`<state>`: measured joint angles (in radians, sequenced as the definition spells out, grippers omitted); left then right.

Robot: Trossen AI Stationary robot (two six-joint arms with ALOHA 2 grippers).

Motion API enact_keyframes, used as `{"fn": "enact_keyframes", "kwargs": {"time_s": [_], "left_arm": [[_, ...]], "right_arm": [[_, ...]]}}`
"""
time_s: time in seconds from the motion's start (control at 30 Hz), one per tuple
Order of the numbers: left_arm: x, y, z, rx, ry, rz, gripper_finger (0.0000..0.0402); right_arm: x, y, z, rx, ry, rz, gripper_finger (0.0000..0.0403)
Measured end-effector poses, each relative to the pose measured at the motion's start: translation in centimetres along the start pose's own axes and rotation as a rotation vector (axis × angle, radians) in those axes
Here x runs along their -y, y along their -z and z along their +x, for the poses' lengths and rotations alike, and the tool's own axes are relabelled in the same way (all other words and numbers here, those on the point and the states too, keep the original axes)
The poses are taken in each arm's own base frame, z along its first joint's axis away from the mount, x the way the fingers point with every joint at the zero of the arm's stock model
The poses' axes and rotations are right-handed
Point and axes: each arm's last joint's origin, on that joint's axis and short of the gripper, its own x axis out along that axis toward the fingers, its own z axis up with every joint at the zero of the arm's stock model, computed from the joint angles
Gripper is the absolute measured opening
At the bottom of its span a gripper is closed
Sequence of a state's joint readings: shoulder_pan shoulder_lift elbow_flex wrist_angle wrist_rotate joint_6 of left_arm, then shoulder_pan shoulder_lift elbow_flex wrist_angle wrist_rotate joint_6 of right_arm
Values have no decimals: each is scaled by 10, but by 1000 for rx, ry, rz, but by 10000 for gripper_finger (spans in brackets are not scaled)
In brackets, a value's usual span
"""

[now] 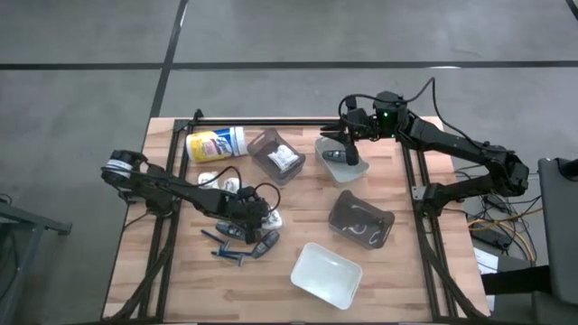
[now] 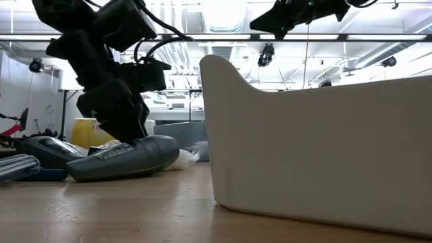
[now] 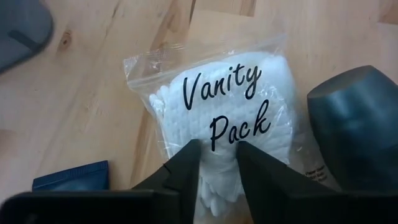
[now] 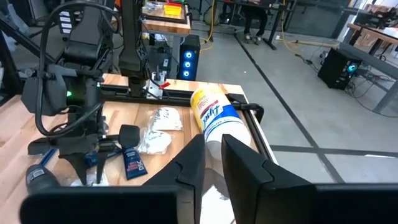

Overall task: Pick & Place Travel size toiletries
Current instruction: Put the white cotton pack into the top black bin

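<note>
I have the left gripper [image 3: 214, 163] down on the Vanity Pack bag [image 3: 224, 112] lying on the table [image 3: 106, 93] near-left, fingers narrow and seemingly pinching it, so next comes a lift, while the right gripper [image 4: 213, 163] hovers far-right, fingers nearly together, apparently empty.

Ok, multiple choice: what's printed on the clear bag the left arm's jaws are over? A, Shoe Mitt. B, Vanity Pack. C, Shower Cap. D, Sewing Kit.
B: in the left wrist view the clear zip bag of white cotton items reads "Vanity Pack" in black script, with the left gripper right at its edge on the wooden table.
</note>
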<state>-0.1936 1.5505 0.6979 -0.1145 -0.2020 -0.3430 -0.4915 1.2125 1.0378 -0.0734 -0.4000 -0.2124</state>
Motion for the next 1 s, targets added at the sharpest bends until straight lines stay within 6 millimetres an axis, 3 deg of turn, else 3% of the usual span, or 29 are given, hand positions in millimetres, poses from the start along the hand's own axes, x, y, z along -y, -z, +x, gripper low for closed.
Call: {"fn": "enact_keyframes", "kwargs": {"time_s": [0.23,1.0], "left_arm": [[0,0,0,5,-7,-1,11],[-2,-2,-5,28,-55,11,1]], "right_arm": [[0,0,0,0,0,-2,78],[0,0,0,1,0,41,147]]}}
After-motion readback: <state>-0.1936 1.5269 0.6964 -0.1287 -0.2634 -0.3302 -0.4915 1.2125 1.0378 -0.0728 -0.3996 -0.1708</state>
